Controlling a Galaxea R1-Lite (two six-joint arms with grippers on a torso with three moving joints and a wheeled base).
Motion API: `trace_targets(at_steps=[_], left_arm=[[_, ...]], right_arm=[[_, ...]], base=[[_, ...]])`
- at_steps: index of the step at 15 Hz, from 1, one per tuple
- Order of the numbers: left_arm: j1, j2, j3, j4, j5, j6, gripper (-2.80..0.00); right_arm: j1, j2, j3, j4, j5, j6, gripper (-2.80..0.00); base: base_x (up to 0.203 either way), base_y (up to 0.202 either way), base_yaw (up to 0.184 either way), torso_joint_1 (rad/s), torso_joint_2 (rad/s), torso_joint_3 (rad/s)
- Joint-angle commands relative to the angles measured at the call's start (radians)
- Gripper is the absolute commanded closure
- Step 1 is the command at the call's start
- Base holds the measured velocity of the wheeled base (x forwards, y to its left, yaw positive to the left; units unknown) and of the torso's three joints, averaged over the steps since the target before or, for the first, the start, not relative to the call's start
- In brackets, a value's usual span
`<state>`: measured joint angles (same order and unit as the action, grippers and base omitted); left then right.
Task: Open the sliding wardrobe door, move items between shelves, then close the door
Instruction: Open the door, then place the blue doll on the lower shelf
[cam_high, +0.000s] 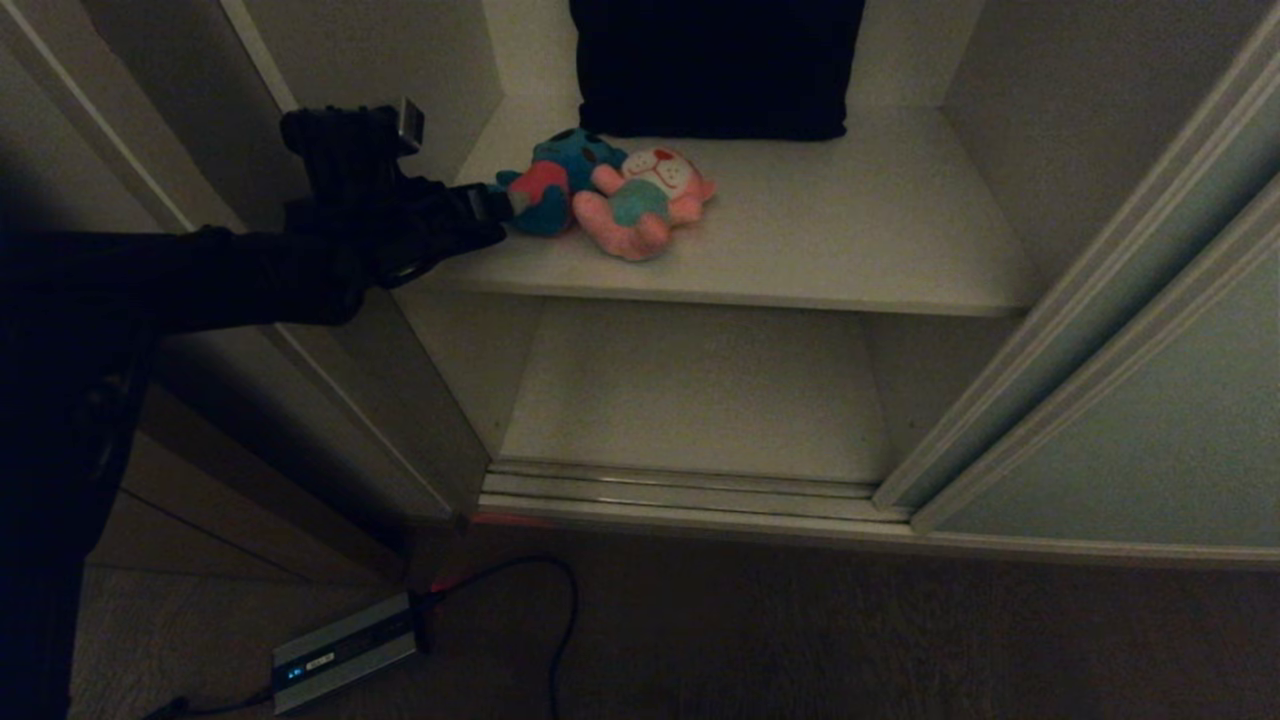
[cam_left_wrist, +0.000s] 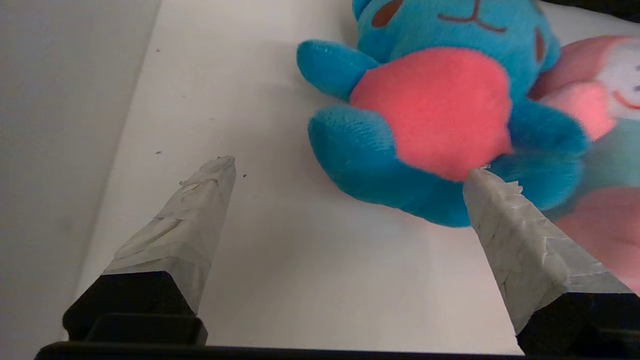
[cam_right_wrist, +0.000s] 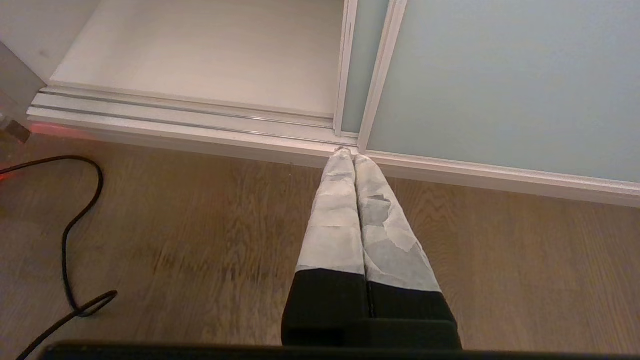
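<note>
The sliding wardrobe door (cam_high: 1130, 420) stands pushed to the right, so both shelves show. On the upper shelf (cam_high: 850, 240) lie the two items side by side: a teal-blue plush with a red belly (cam_high: 555, 180) and a pink plush with a white face (cam_high: 645, 205). My left gripper (cam_high: 495, 205) reaches in from the left at shelf height, open. In the left wrist view the left gripper (cam_left_wrist: 350, 167) has one taped fingertip (cam_left_wrist: 480, 185) at the blue plush's (cam_left_wrist: 440, 100) lower body and the other over bare shelf; nothing is held. The lower shelf (cam_high: 700, 400) is bare.
A black cushion (cam_high: 715, 65) leans at the back of the upper shelf. My right gripper (cam_right_wrist: 348, 152) hangs shut over the wooden floor by the door track (cam_right_wrist: 200, 107). A power brick (cam_high: 345, 650) and black cable (cam_high: 560, 620) lie on the floor.
</note>
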<state>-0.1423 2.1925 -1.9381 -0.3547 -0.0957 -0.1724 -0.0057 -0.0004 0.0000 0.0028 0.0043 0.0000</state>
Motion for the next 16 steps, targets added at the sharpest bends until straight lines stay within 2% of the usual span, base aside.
trace_targets(at_steps=[1,12,13,14,16], left_arm=[[-0.002,0.041,-0.001,-0.022,-0.001,-0.001,-2.80],[-0.021,0.095,-0.009,-0.128,-0.029,-0.039,-2.80],[-0.026,0.100,-0.014,-0.134,-0.033,-0.042,-1.55],[-0.029,0.104,-0.021,-0.139,-0.033,-0.036,0.00],[-0.028,0.105,-0.021,-0.138,-0.048,-0.038,0.00]], right_arm=[[0.000,0.000,0.003,0.000,0.002,0.000,0.00],[0.000,0.000,0.003,0.000,0.000,0.000,0.00],[0.000,0.000,0.003,0.000,0.000,0.000,0.00],[0.000,0.000,0.003,0.000,0.000,0.000,0.00],[0.000,0.000,0.003,0.000,0.000,0.000,0.00]], base=[[0.000,0.000,0.000,0.000,0.00,0.000],[0.000,0.000,0.000,0.000,0.00,0.000],[0.000,0.000,0.000,0.000,0.00,0.000],[0.000,0.000,0.000,0.000,0.00,0.000],[0.000,0.000,0.000,0.000,0.00,0.000]])
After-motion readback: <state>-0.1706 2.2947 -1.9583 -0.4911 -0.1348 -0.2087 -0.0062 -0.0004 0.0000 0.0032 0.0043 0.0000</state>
